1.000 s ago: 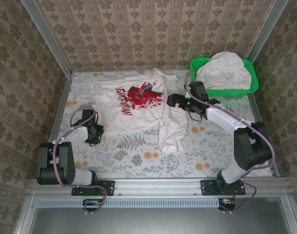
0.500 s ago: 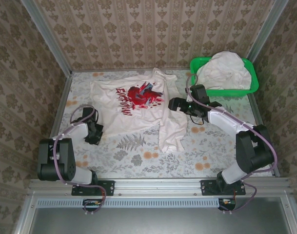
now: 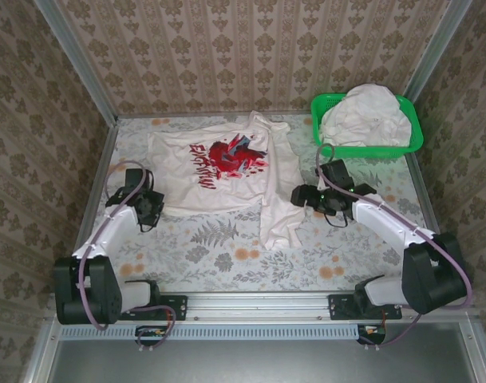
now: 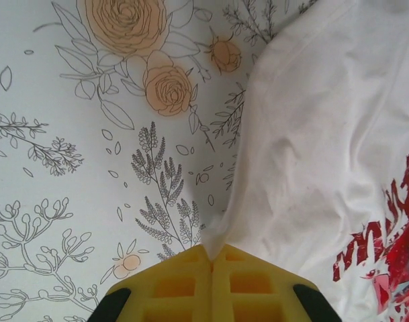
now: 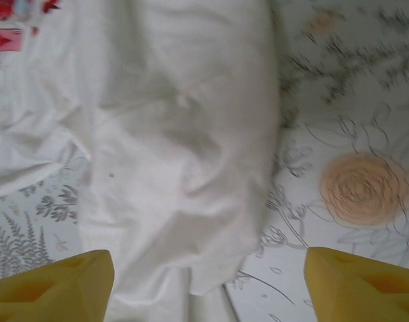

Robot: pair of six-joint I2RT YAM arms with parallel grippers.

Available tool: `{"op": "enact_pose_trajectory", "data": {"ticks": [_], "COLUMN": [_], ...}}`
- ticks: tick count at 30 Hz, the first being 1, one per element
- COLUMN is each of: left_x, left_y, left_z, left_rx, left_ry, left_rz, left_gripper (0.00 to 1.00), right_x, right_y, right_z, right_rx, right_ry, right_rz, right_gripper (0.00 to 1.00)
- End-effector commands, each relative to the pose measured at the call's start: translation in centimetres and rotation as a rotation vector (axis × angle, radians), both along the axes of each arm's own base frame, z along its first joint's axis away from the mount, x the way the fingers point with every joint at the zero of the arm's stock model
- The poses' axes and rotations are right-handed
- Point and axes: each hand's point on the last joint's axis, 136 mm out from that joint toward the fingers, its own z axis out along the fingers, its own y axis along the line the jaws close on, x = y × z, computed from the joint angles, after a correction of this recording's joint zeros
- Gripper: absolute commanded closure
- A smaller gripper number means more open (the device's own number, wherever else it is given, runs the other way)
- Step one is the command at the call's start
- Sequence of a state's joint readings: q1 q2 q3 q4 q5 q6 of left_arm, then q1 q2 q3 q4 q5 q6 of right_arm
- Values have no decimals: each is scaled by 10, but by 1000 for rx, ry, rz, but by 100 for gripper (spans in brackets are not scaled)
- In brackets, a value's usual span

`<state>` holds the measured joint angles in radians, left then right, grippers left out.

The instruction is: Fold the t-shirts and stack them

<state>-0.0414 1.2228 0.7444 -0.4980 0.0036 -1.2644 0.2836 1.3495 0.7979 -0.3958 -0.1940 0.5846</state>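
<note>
The left gripper (image 4: 211, 253) is clamped on the near-left hem corner of the printed t-shirt (image 3: 219, 179) — spread graphic-up toward the table (image 3: 227, 255)'s far edge — while the right gripper (image 5: 207, 263) straddles its rumpled right side, jaws apart; this soft, light cotton is probably best pinched at corners.

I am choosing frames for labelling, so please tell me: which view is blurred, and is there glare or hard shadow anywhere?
Top external view: sharp, evenly lit, no glare, only soft shadows. Left wrist view: crisp, the line drawing on the flowered tablecloth and the red print on the white cotton t-shirt are clear. Right wrist view: soft all over, flowers and cloth folds smeared.
</note>
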Motion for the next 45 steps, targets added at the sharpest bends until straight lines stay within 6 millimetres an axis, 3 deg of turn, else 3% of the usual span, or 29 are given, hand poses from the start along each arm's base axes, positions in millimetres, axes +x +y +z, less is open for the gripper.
{"op": "enact_pose_trajectory", "data": {"ticks": [1,7,16,20,23,30,34,38,41,45], "left_x": [-5,-8,-8,-4,0,2,1,1,3,9], "left_y": [7,11,12,9,8,9,9,10,9,12], "left_z": [7,1,-3,-3,1,6,4,5,7,24], "left_rx": [24,20,6,-2,0,23,22,23,22,42], "left_ry": [21,40,36,22,20,8,14,5,-5,-58], "left_rz": [-6,-10,-2,-18,-33,-59,-56,-54,-54,-47], "left_gripper": [100,100,100,100,100,100,100,100,100,100], "right_x": [-4,16,43,40,33,19,17,20,23,38], "right_y": [1,2,7,12,12,4,10,14,14,11], "right_z": [-13,-36,-45,-53,-56,-51,-54,-55,-49,-9], "right_rx": [42,75,149,171,166,144,165,178,178,169], "right_ry": [66,144,159,197,227,225,247,243,233,113], "right_rz": [-37,-53,-47,-27,-28,-51,-25,-16,-14,-20], "right_gripper": [33,54,60,62,57,53,55,74,99,100]}}
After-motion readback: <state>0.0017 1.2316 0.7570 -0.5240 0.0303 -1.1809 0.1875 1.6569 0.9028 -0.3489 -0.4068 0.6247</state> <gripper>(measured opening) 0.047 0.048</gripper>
